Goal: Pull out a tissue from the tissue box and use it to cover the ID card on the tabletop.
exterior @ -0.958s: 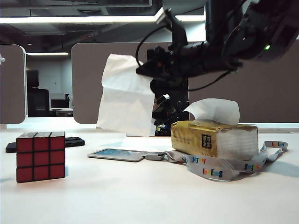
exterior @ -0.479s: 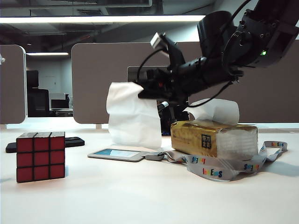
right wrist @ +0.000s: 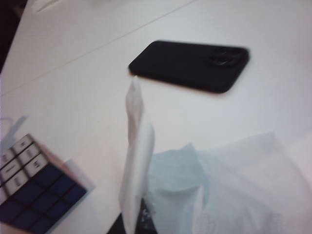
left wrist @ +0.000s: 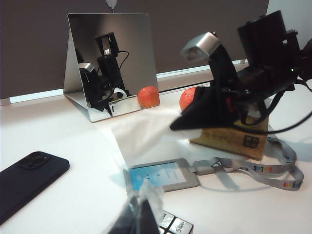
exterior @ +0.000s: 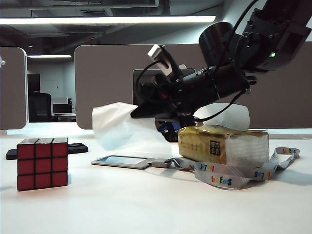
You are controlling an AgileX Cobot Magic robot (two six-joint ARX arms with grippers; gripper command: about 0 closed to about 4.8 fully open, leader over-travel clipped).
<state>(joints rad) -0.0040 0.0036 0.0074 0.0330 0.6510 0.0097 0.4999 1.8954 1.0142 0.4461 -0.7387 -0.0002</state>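
Two grippers, but you only see one properly: right gripper (exterior: 135, 113) is clamped on the tissue (exterior: 117, 127), which hangs over the ID card (exterior: 121, 161) on the tabletop (exterior: 146, 204); its fingertips are buried in paper. Left gripper (left wrist: 139, 222) is cut off by the frame edge w/ clear wrap, can't tell its gap. Tissue box (exterior: 222, 145) sits beside the card. Cube (exterior: 42, 163) and phone (right wrist: 192, 65) lie apart; right wrist view is blurred.

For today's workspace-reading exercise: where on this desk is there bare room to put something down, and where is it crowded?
Free: the wide front strip of tabletop, before the puzzle cube and lanyard; also between cube and ID card. Crowded: around the tissue box, where the right gripper, shut on the tissue, hangs over the card. The left gripper is near the cube.
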